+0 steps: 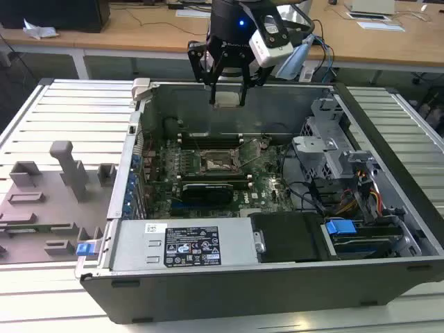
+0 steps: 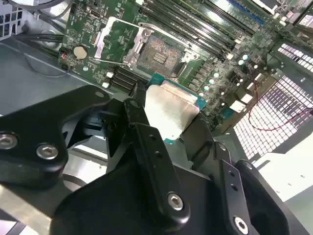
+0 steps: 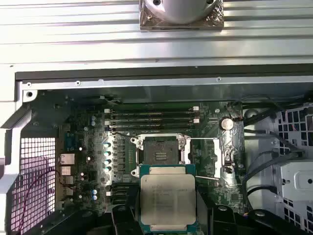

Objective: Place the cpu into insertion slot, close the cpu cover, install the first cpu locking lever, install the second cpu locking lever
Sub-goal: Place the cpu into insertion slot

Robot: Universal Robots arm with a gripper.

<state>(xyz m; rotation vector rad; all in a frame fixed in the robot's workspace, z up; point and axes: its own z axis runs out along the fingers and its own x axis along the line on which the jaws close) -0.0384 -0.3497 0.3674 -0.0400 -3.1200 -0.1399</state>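
The cpu [image 1: 227,103] was gripped between the closed fingers of the gripper [image 1: 227,96], in the upper centre of the exterior view. It was held above the insertion slot [image 1: 220,164], well apart from it. The cpu cover [image 3: 208,157] was seen swung open beside the slot.

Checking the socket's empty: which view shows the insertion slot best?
First wrist view: insertion slot seen head-on, contact grid bare. Second wrist view shows it obliquely beyond the cpu in the tool. Exterior view shows it far off inside the case.

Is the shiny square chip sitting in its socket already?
No, in the first wrist view the cpu is held in the pincer, apart from the insertion slot, whose contact grid lies bare.
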